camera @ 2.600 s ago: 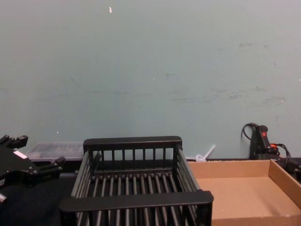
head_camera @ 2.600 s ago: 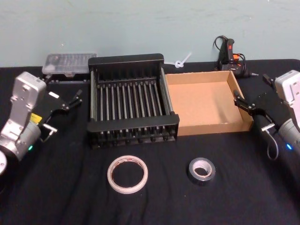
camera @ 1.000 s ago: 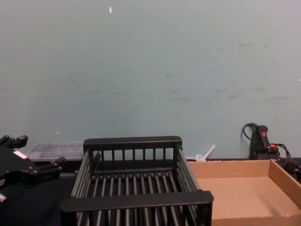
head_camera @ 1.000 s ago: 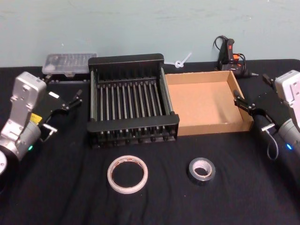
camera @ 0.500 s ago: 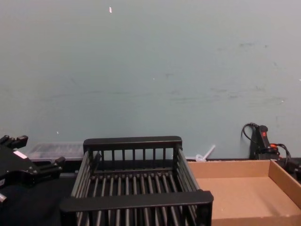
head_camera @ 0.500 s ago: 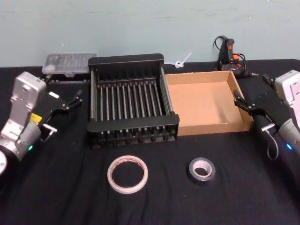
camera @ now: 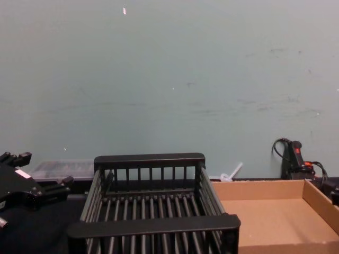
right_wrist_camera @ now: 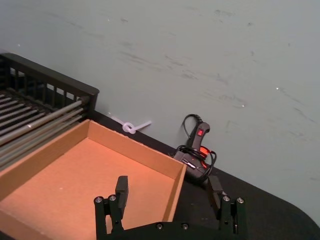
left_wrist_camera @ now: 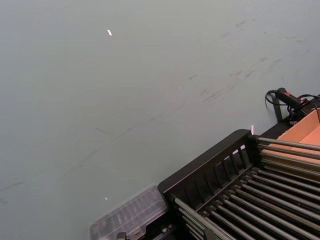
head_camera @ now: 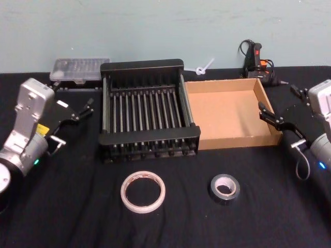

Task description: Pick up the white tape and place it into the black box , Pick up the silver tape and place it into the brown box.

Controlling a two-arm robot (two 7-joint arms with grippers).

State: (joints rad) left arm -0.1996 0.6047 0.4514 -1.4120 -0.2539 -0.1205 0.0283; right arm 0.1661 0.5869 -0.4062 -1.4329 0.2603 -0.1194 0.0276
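The left gripper [head_camera: 72,109] is held above the black-covered bench [head_camera: 62,206] at the robot's left, just beside the black box [head_camera: 147,139] and apart from it; its fingers are spread and nothing is held between them; in the chest view the same gripper [camera: 32,182] is seen at the lower left, level with the box's [camera: 153,225] rim. The right gripper [head_camera: 279,114] is held at the robot's right, close to the right wall of the brown box [head_camera: 227,142]; its fingers are spread wide and nothing is pinched; whether a fingertip touches the cardboard cannot be told; in the right wrist view the two fingers [right_wrist_camera: 121,190] are seen well parted, with the corner of the brown box [right_wrist_camera: 135,150] beyond them. The white tape [head_camera: 143,191] is laid flat on the bench in front of the black box, untouched; the silver tape [head_camera: 224,188] is laid flat to its right, in front of the brown box, well apart from both grippers. The two boxes are set side by side, walls touching or nearly so; a clear plastic case [head_camera: 80,68] is seen behind the black box at the left, and a black tool with a red switch [head_camera: 254,57] behind the brown box.
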